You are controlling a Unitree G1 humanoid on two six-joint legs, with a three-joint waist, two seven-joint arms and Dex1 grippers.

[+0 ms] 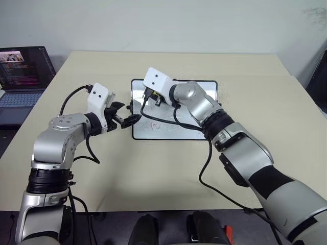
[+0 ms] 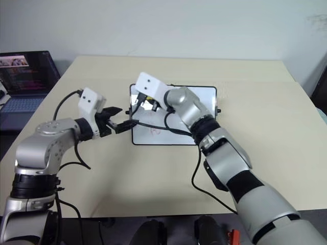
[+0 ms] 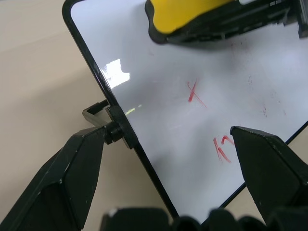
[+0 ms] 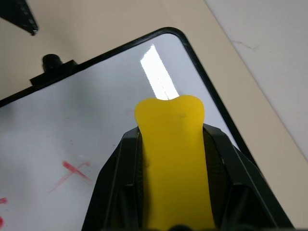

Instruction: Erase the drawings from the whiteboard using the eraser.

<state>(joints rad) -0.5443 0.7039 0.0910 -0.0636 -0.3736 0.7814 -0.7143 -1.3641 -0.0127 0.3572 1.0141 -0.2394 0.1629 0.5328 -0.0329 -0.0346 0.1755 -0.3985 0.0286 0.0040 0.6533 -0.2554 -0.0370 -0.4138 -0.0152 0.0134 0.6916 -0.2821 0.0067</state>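
I'm looking down at a pale beige table (image 1: 153,168) set against a plain light wall, with an open dark laptop (image 1: 23,76) off its far left corner, screen lit. Near the middle of the table lies the whiteboard (image 1: 196,88), flat, its black frame and a small side knob plain in my left wrist view. My right gripper (image 4: 169,144) is clenched on the eraser (image 4: 171,144): the yellow block sits squeezed between the two black fingers, its rounded end sticking out past them over the board's glossy face, close to one rounded corner where a ceiling light reflects. From the head cameras that gripper sits over the board's far left part, the arm reaching in across the board from the right. My left gripper (image 3: 168,144) is spread wide and holds nothing; its fingers straddle the board's left edge, one finger (image 3: 72,178) just beside the side knob on the table side, the other over the white surface. The drawings (image 3: 195,92) are on the board: a small red cross-like stroke, and a second red scribble nearer the near edge, both apart from the eraser. I can't tell whether the eraser's underside touches the board.
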